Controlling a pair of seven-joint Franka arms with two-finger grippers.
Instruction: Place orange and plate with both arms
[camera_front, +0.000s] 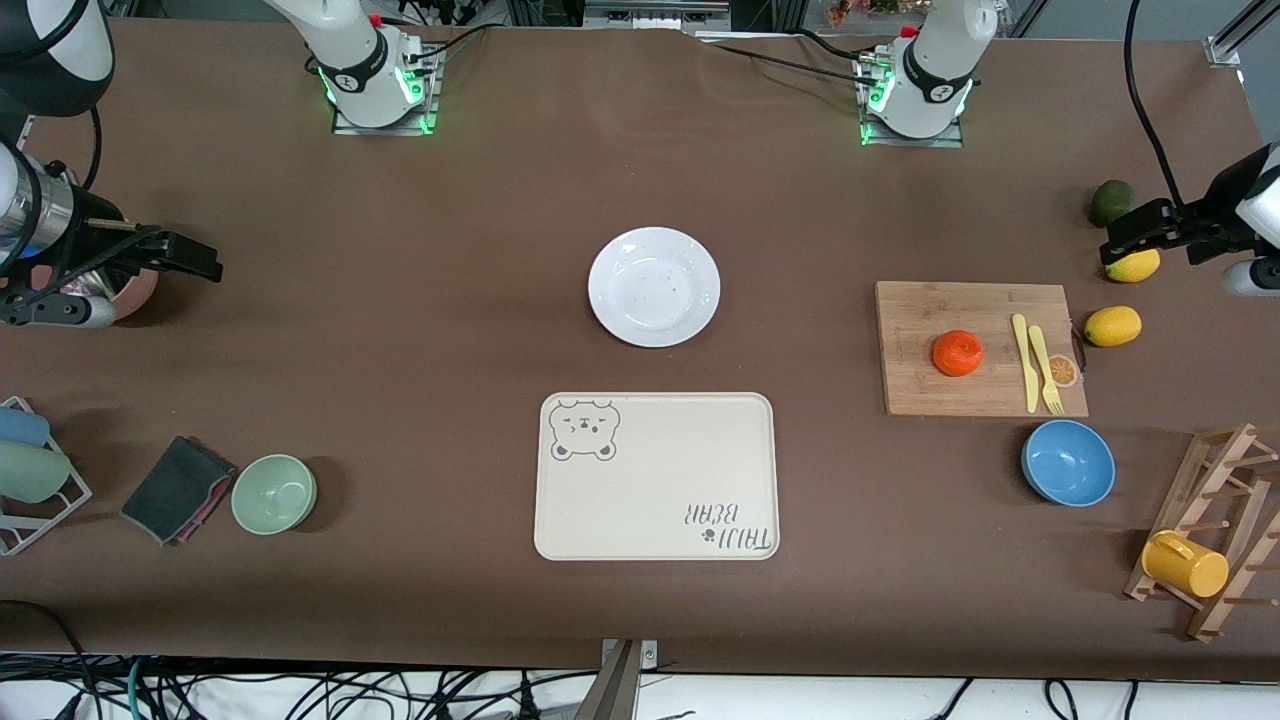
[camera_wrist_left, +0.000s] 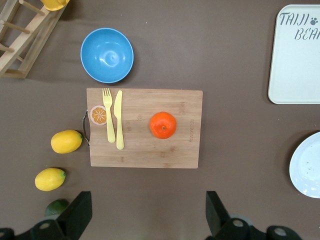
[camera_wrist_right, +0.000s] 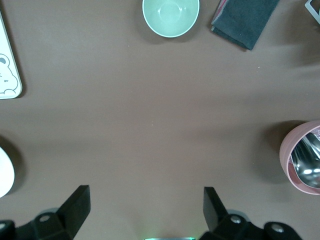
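Observation:
The orange (camera_front: 957, 353) lies on a wooden cutting board (camera_front: 930, 310) toward the left arm's end of the table; it also shows in the left wrist view (camera_wrist_left: 163, 125). The white plate (camera_front: 654, 286) lies at the table's middle, farther from the front camera than the bear-print tray (camera_front: 657, 476). The plate's edge shows in the left wrist view (camera_wrist_left: 307, 165) and in the right wrist view (camera_wrist_right: 4, 172). My left gripper (camera_front: 1118, 240) is open and empty, up over a lemon (camera_front: 1133, 265); it also shows in its own wrist view (camera_wrist_left: 148, 215). My right gripper (camera_front: 200, 262) is open and empty, by a pink cup (camera_wrist_right: 305, 160); it also shows in its own wrist view (camera_wrist_right: 146, 212).
A yellow fork and knife (camera_front: 1035, 362) lie on the board. A second lemon (camera_front: 1112, 326), an avocado (camera_front: 1110, 201), a blue bowl (camera_front: 1068, 462) and a wooden rack with a yellow mug (camera_front: 1185, 563) stand nearby. A green bowl (camera_front: 274, 493) and a dark cloth (camera_front: 178, 488) lie at the right arm's end.

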